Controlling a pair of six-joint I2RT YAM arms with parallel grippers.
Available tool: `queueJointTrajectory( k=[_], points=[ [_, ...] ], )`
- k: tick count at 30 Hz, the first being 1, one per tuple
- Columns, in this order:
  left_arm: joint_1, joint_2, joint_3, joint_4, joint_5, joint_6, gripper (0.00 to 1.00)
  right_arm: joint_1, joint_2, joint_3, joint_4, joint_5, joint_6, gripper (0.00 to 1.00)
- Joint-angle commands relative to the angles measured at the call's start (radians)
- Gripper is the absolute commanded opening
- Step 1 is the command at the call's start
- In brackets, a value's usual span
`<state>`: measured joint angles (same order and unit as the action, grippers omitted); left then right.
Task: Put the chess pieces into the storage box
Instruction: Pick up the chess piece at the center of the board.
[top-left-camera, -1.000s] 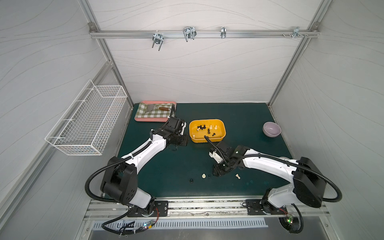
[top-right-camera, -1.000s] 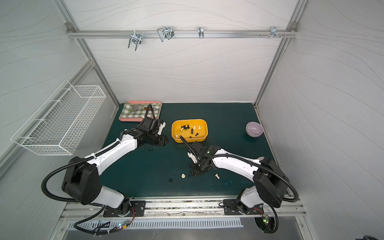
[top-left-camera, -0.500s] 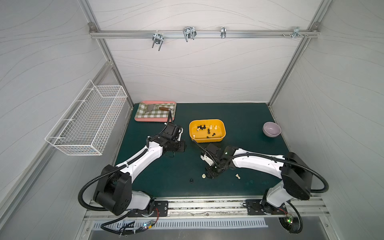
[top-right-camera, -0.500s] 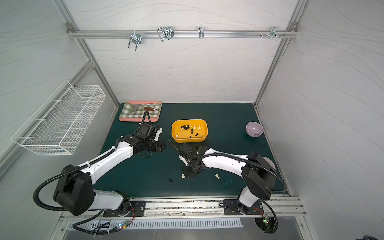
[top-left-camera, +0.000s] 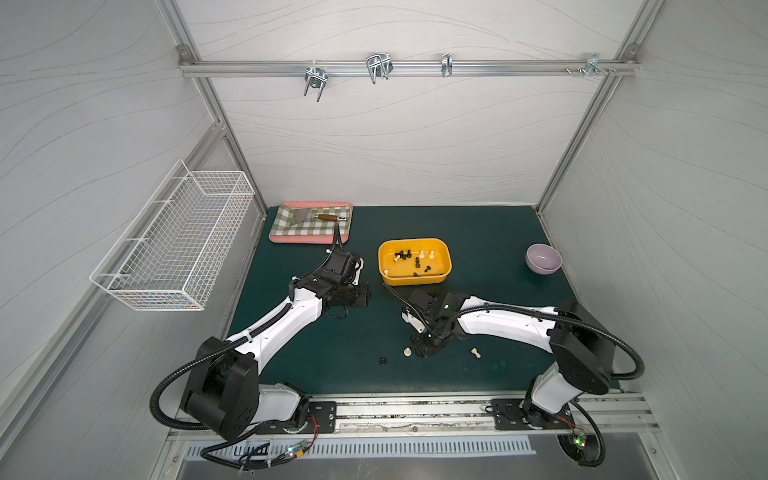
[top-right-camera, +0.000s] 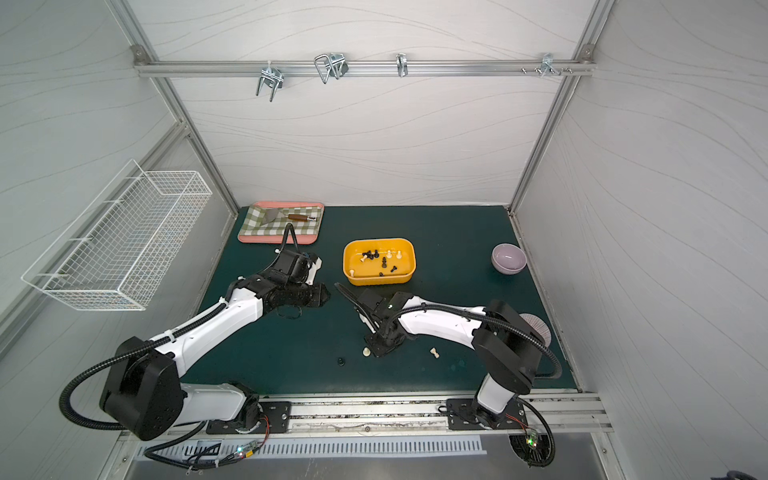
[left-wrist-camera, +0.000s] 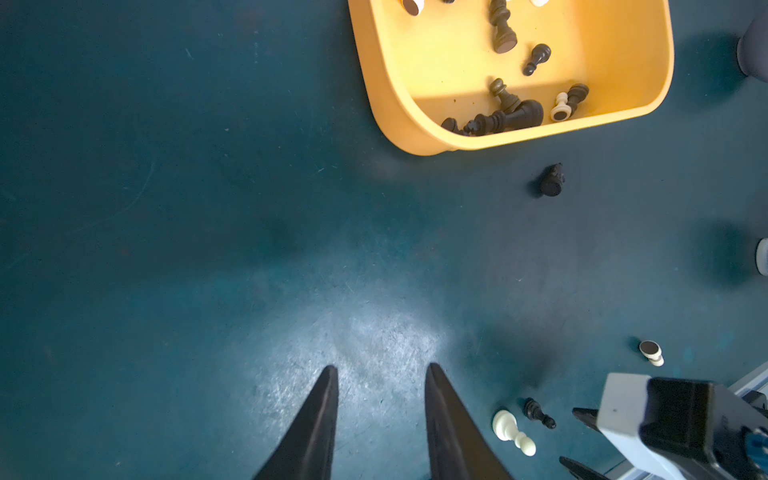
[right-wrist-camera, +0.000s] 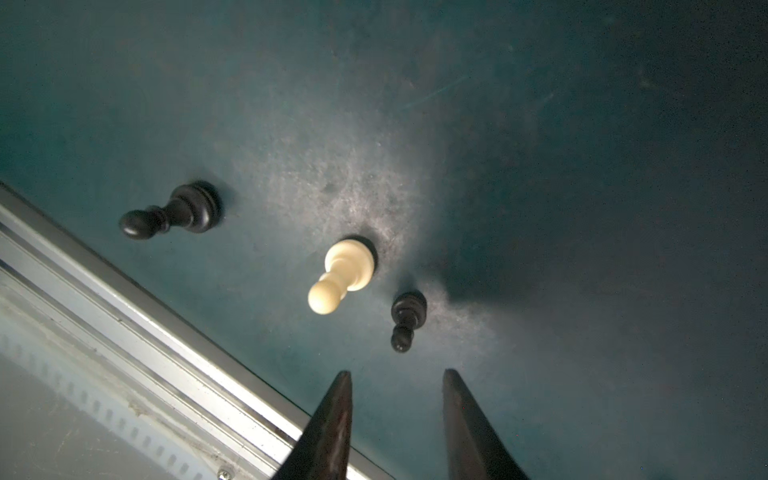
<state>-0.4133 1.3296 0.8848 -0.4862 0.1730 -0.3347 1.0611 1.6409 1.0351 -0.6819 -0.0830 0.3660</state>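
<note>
The yellow storage box (top-left-camera: 440, 277) (left-wrist-camera: 376, 87) stands mid-table with several black and cream chess pieces in it. On the green mat near the front stand a cream pawn (top-left-camera: 408, 352) (right-wrist-camera: 343, 274) and a black pawn (top-left-camera: 382, 361) (right-wrist-camera: 174, 216). Another cream piece (top-left-camera: 476, 353) lies on its side. A small black pawn (right-wrist-camera: 406, 318) stands just ahead of my right gripper (right-wrist-camera: 397, 372) (top-left-camera: 422, 350), which is open and holds nothing. My left gripper (left-wrist-camera: 381, 369) (top-left-camera: 358, 297) hovers open and empty over bare mat left of the box. One black piece (left-wrist-camera: 552, 179) lies beside the box.
A pink-rimmed checkered tray (top-left-camera: 309, 240) holding a spatula (top-left-camera: 320, 216) sits at the back left. A lilac bowl (top-left-camera: 543, 258) is at the right. A white wire basket (top-left-camera: 178, 245) hangs on the left wall. The metal front rail (right-wrist-camera: 124, 299) runs close to the pawns.
My right gripper has moved left and toward the front edge, up to the pawns, and its jaws have narrowed slightly. My left gripper has drawn back from the box toward the front.
</note>
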Motion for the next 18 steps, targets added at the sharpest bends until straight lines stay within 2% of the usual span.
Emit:
queueJointTrajectory(
  k=[1,18],
  points=[
    [0.004,-0.027,-0.006,0.04,0.004,-0.013,0.37,0.012,0.027,0.019,-0.015,0.003,-0.009,0.37],
    [0.004,-0.024,-0.012,0.041,0.013,-0.018,0.37,0.025,0.06,0.016,0.009,0.014,0.001,0.33]
  ],
)
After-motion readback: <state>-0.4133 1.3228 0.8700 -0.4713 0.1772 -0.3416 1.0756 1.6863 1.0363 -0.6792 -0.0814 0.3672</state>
